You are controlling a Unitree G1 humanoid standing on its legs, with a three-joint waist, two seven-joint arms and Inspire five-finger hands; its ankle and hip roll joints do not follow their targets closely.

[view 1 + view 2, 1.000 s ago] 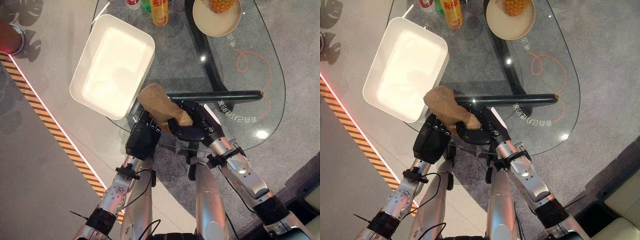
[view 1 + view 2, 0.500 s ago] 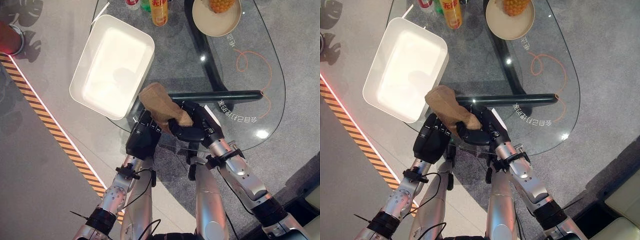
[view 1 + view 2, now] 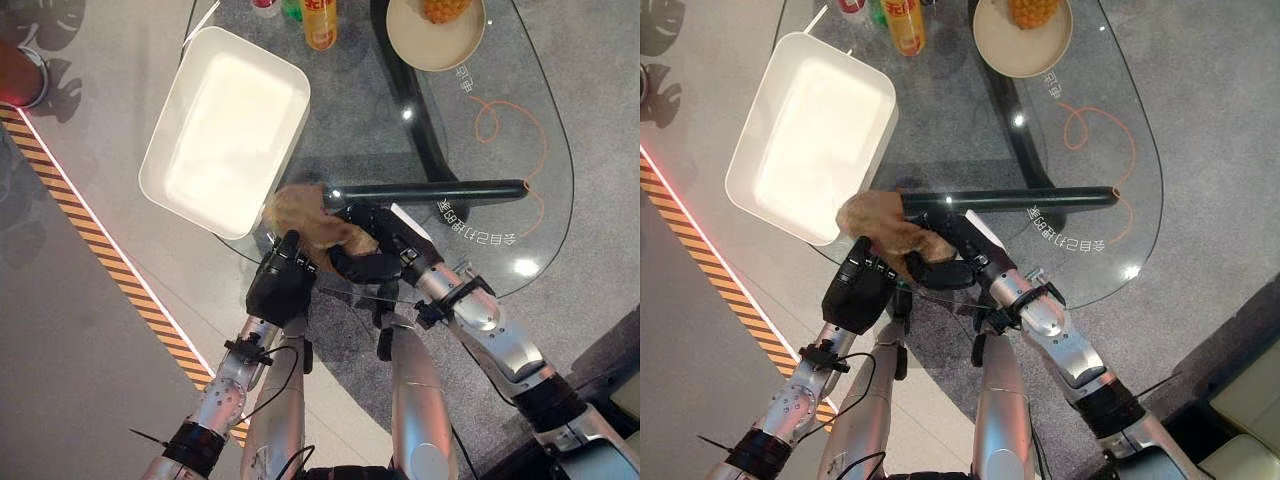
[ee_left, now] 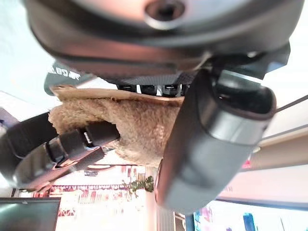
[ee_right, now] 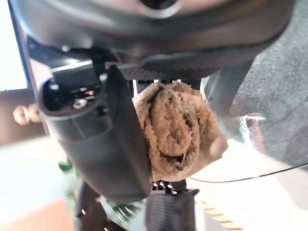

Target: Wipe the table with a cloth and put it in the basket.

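A crumpled brown cloth (image 3: 305, 222) is held above the near left edge of the glass table (image 3: 500, 170). My right hand (image 3: 372, 258) is shut on it, fingers curled round its right part; in the right wrist view the bunched cloth (image 5: 178, 125) lies between thumb and fingers. My left hand (image 3: 280, 290) is above the table's edge, fingers straight and reaching up to the cloth's underside. In the left wrist view the cloth (image 4: 139, 130) rests against those fingers, with the thumb (image 4: 211, 144) apart from it. The white basket (image 3: 225, 130) stands empty just beyond the cloth, to the left.
A dark bar (image 3: 440, 190) runs under the glass right behind the cloth. A bowl of yellow fruit (image 3: 435, 35) and bottles (image 3: 318, 20) stand at the table's far end. Orange-black striped tape (image 3: 90, 240) crosses the floor on the left.
The right hand has drawn the cloth slightly left, still held over the table's edge, above the left hand. The left hand has sunk slightly, fingers now under the cloth.
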